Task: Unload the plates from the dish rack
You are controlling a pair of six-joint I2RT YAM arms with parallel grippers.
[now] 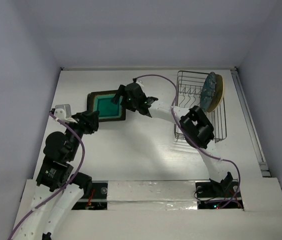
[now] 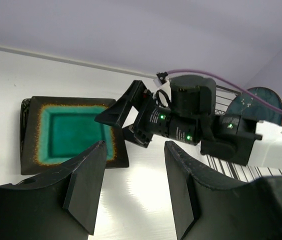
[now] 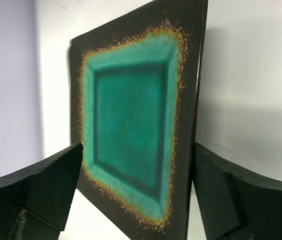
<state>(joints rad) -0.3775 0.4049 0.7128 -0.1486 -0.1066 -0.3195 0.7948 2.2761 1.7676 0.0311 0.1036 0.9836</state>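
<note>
The dark-rimmed teal square plate [image 1: 105, 106] lies flat on the table, left of centre, with a second dark edge [image 2: 25, 108] showing under its left side. It also shows in the left wrist view [image 2: 73, 131] and the right wrist view [image 3: 131, 125]. My right gripper [image 1: 120, 96] [image 3: 136, 190] is open, its fingers either side of the plate's right edge, not closed on it. My left gripper [image 1: 92, 121] [image 2: 131, 192] is open and empty just near-left of the plate. The dish rack [image 1: 216, 125] stands at the right, holding a dark bluish speckled plate [image 1: 209, 89] and a tan plate [image 1: 220, 91] upright.
The right arm [image 1: 198, 127] reaches across the table's middle, past the rack's near left corner. Walls close in the table on the left, far and right sides. A taped ledge [image 1: 151, 192] runs along the near edge between the arm bases.
</note>
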